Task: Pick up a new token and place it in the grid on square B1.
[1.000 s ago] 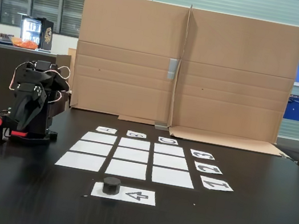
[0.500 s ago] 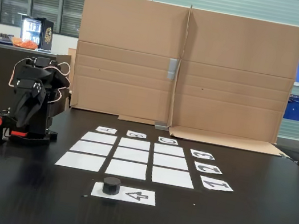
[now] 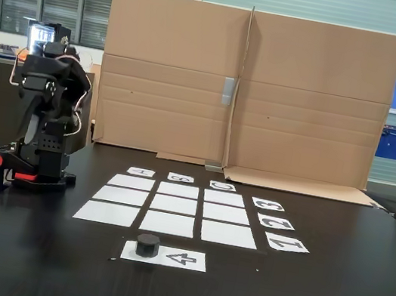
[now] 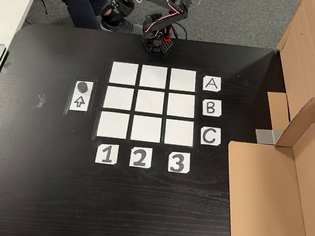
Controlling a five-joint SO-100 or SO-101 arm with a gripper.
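Arm (image 3: 44,117) standing raised at far left, token (image 3: 148,245) sitting on arrow sheet (image 3: 177,258) near the grid (image 3: 170,208), cardboard (image 3: 245,87) standing behind.

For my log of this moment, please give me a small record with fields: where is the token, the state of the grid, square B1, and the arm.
token: black puck on the arrow sheet, beside the grid
grid: nine white cells, all bare, letter and number cards along two sides
square B1: left cell of the middle row in the other view, nothing on it
arm: folded over its base at the table edge, away from the token
pincer: state cannot be told
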